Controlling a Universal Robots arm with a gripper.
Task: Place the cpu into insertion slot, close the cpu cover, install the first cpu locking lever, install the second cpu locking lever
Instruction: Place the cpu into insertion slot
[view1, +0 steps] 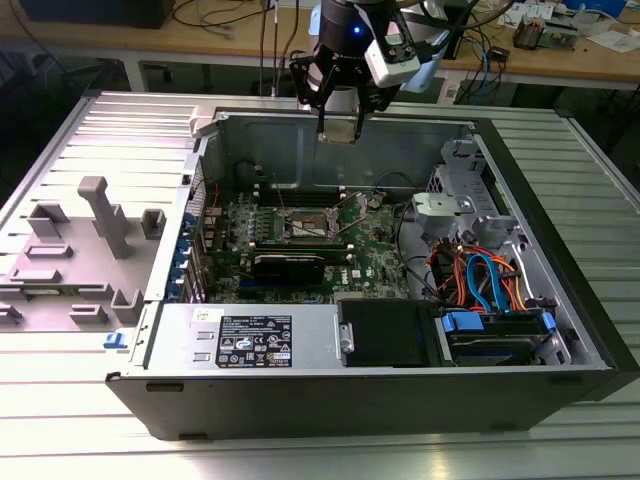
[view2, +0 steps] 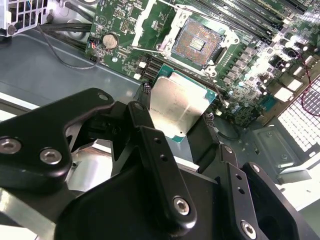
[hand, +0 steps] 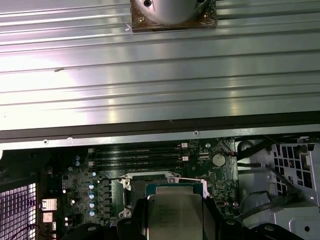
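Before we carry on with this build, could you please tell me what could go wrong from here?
The cpu is held in the air, pinched only at two edges by the jaws, so it might slip. The insertion slot lies open with its contact field bare, so a skewed landing could damage it.

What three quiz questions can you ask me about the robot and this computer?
1. True or false: the cpu already sits in the insertion slot.
2. What is the gripper holding in its jaws? A: a memory stick. B: the cpu. C: nothing.
3. What colour is the circuit board around the insertion slot?

Key: 1 false; 2 B; 3 green.
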